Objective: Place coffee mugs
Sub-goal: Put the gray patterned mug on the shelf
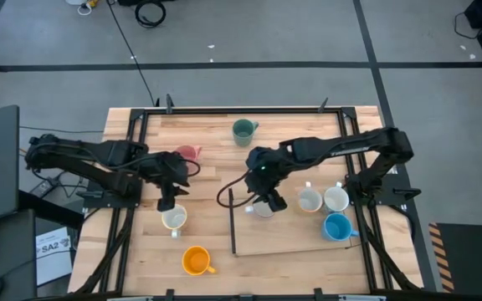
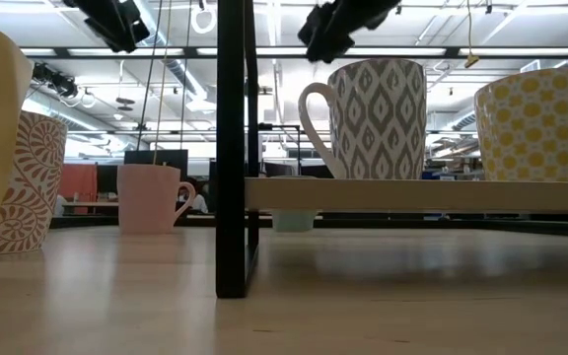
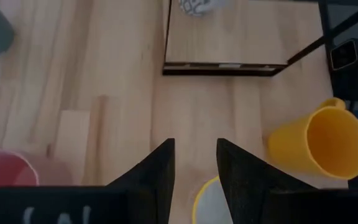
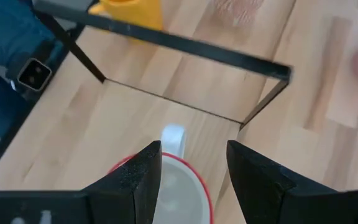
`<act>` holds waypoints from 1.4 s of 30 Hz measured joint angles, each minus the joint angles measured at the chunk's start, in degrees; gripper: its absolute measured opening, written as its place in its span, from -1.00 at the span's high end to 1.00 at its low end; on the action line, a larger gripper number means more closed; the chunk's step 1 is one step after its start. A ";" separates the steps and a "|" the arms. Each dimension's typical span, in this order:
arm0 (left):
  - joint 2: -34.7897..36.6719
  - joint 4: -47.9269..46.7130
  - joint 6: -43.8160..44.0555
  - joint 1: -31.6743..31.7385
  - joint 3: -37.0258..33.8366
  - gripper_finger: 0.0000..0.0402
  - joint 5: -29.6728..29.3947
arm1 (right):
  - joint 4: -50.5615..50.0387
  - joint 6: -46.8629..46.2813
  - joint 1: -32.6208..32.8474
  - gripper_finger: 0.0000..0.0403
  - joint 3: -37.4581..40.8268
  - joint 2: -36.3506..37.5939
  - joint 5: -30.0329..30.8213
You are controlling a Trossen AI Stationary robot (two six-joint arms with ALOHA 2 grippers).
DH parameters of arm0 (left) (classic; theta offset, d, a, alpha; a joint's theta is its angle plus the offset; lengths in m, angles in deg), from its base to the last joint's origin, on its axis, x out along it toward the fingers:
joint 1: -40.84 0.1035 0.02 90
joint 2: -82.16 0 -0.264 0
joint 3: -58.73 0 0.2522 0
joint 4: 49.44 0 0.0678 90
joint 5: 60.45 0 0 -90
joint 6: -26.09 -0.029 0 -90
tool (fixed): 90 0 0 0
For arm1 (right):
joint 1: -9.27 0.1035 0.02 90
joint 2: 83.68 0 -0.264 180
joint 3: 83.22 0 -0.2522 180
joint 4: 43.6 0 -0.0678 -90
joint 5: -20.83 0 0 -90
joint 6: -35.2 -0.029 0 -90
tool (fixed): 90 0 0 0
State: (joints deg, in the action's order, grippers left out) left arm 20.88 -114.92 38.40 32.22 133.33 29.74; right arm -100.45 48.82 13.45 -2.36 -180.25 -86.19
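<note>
a dark green mug (image 1: 243, 131) stands upright at the top centre of the high view; a pink mug (image 1: 188, 154) sits left of it; a cream mug (image 1: 173, 218) lies lower left, an orange mug (image 1: 196, 261) below it; right of centre stand three white mugs (image 1: 263, 208) (image 1: 310, 201) (image 1: 335, 198) in a row; a blue mug (image 1: 337, 227) sits just below the rightmost.

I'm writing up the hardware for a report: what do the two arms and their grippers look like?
Both arms are black, jointed, with dark cables looped alongside them. The left gripper ends in two flat, black, tapered fingers. The right gripper has matching black fingers. A small green light glows on the right arm. No other markings are readable.
</note>
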 joint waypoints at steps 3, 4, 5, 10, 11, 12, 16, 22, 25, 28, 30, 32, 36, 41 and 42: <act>1.27 0.93 0.18 -0.07 -1.72 0.39 -1.48 | -0.88 0.35 0.35 0.07 0.00 -1.54 0.31; 1.26 1.20 0.15 -0.04 -1.91 0.39 -2.13 | -0.90 0.99 0.51 0.07 0.00 -1.88 0.46; 1.13 1.20 0.14 -0.04 -2.01 0.39 -2.77 | -0.97 1.84 0.61 0.07 0.00 -2.00 0.60; 0.92 1.95 0.07 0.00 -2.04 0.39 -3.19 | -1.25 4.76 1.47 0.07 0.00 -2.67 3.83; 0.92 2.31 0.07 -0.02 -2.04 0.39 -3.17 | -1.19 4.80 1.61 0.07 0.00 -2.71 5.18; 0.92 2.70 0.07 -0.02 -2.04 0.39 -3.19 | -1.43 4.80 1.70 0.07 0.00 -2.71 6.52; 0.96 3.79 -0.08 -0.02 -2.04 0.39 -3.19 | -2.44 5.01 1.68 0.07 0.00 -2.74 8.44; 0.96 4.75 -0.93 -0.02 -2.04 0.39 -3.19 | -4.70 5.03 1.72 0.07 0.00 -2.74 8.41; 0.96 4.89 -0.95 -0.02 -2.04 0.39 -3.17 | -4.66 5.02 1.68 0.07 0.00 -2.74 8.44; 0.96 4.87 -0.95 -0.02 -2.04 0.39 -3.17 | -4.62 5.02 1.70 0.09 0.00 -2.77 8.41; 0.94 4.86 -0.96 -0.02 -2.04 0.39 -3.17 | -4.25 5.02 1.71 0.10 -0.05 -3.52 8.35; 0.94 4.84 -0.93 -0.02 -2.04 0.39 -3.17 | -4.43 5.02 1.70 0.12 0.05 -4.45 8.16; 0.94 5.02 -0.94 -0.02 -2.04 0.39 -3.17 | -3.69 5.04 1.70 0.15 0.02 -6.28 6.97; 0.94 5.22 -1.00 -0.02 -2.02 0.39 -3.17 | -3.72 5.04 1.70 0.20 0.04 -6.51 6.93; 0.92 5.19 -1.00 -0.02 -2.02 0.39 -3.17 | -3.80 4.97 1.70 0.21 0.04 -6.38 6.93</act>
State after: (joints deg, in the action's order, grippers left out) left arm 21.80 -109.73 37.40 32.20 131.32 26.57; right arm -104.24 53.78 15.16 -2.32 -186.63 -79.26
